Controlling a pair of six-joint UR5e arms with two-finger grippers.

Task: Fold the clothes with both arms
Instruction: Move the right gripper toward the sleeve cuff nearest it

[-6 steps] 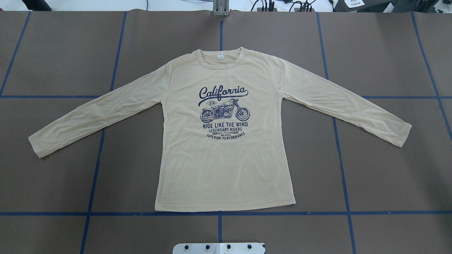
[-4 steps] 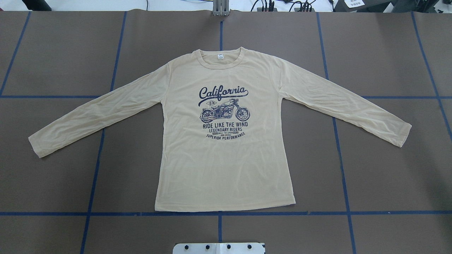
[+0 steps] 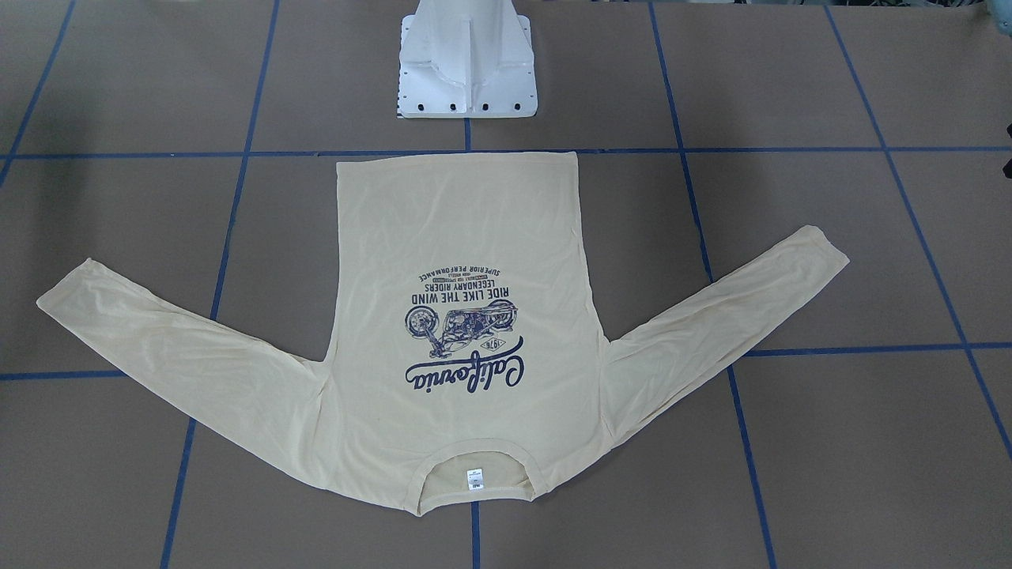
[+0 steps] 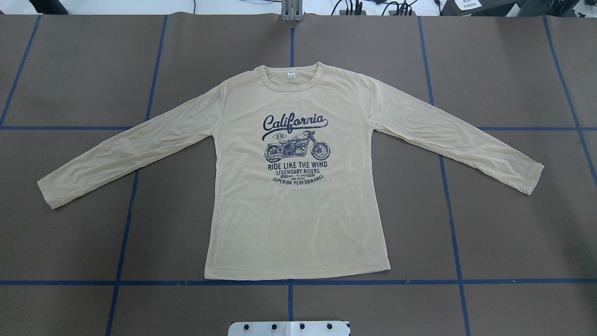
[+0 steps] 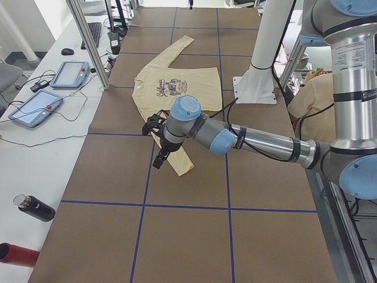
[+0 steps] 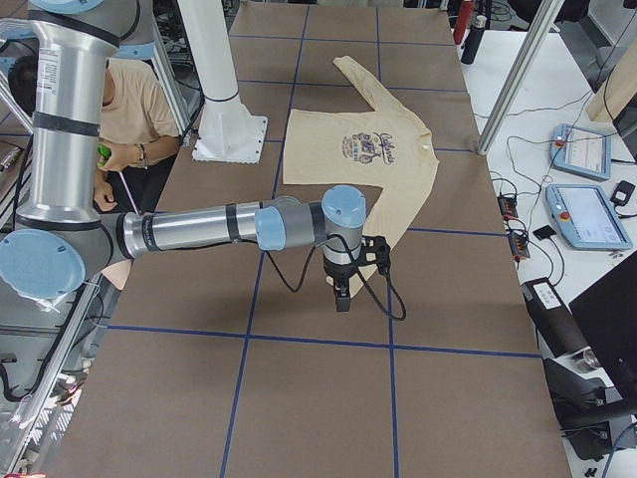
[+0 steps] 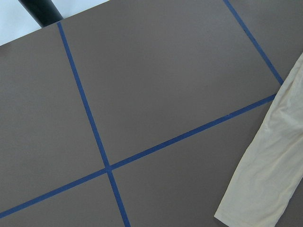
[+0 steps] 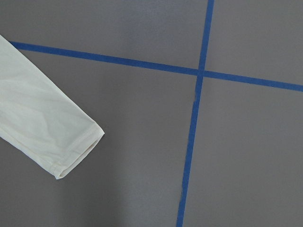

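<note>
The clothes are one cream-yellow long-sleeved T-shirt (image 4: 298,219) lying flat, print up, both sleeves spread, collar away from the robot base; it also shows in other views (image 3: 458,229) (image 5: 177,88) (image 6: 348,149). Neither arm enters the overhead view; my left arm just enters the front-facing view at its right edge. My left gripper (image 5: 160,160) hangs above the left sleeve's cuff end, and the left wrist view shows that cuff (image 7: 255,189). My right gripper (image 6: 341,294) hangs just past the right sleeve's cuff (image 8: 47,127). Both grippers show only in the side views, so I cannot tell whether either is open or shut.
Blue tape lines (image 4: 289,282) grid the brown table. The white pedestal (image 3: 466,71) stands at the hem side. Teach pendants (image 5: 70,73) and bottles (image 5: 35,209) lie on side benches. A seated person (image 6: 129,110) is behind the robot.
</note>
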